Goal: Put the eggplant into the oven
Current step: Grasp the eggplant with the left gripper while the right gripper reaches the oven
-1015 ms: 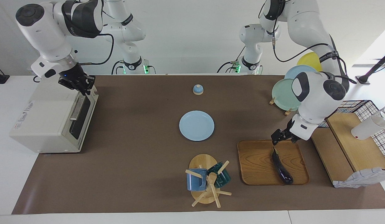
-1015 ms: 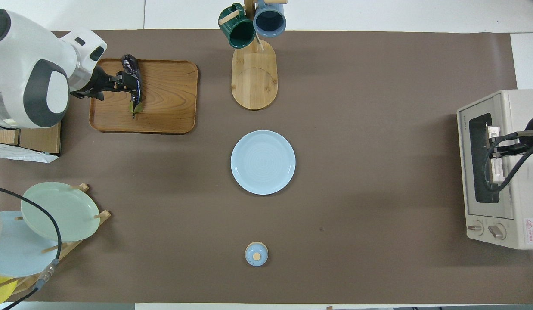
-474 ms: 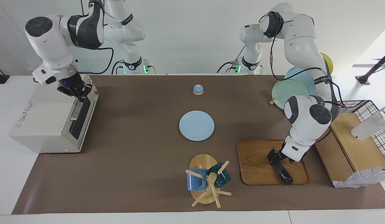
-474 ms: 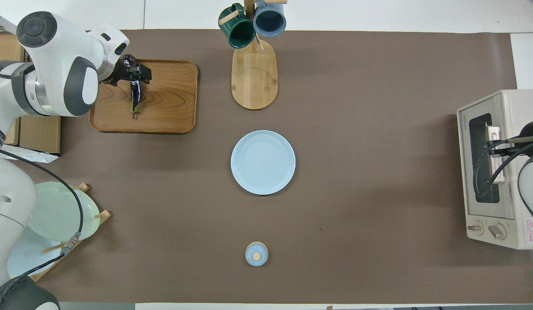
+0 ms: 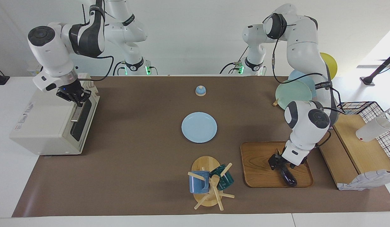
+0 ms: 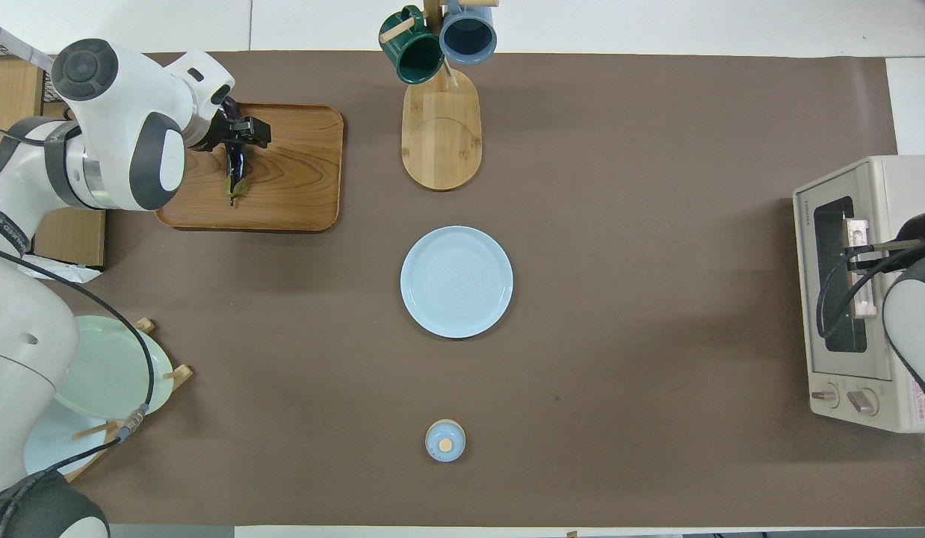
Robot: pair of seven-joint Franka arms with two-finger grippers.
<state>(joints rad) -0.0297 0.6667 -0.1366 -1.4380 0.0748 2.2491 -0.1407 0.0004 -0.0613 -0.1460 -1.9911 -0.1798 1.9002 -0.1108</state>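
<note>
Nearest the robots sits a small blue lidded knob-top jar (image 6: pixel 445 440) on the brown mat (image 6: pixel 619 224) that covers the desk. At the left arm's end of the desk, also near the robots, a wooden rack holds pale green and blue plates (image 5: pixel 292 94).

At the right arm's end stands the cream toaster oven (image 5: pixel 47 123), its dark glass door facing the desk's middle. The right end effector (image 5: pixel 76 97) is closed, its fingertips together at the metal bar handle (image 5: pixel 76 113) along the door's top edge. The door appears shut or barely cracked.

In the middle of the desk lies an empty light blue plate (image 6: pixel 456 281).

Farther out, toward the left arm's end, a wooden tray (image 5: pixel 258 164) carries the eggplant (image 5: pixel 288 176), lying flat with its stem pointing toward the robots. The left end effector (image 5: pixel 277 161) is down over the eggplant's middle with its jaws wide open on either side of it, not yet gripping.

Farthest from the robots, a wooden mug tree (image 6: pixel 441 127) holds a dark green mug (image 6: pixel 410 54) and a blue mug (image 6: pixel 468 31).

To do this step well, the left end effector should likely settle lower so the fingers bracket the thicker body rather than the thin stem, and close gently, since the glossy curved skin may slip or roll. The oven door probably needs to be fully down before the eggplant travels across.
</note>
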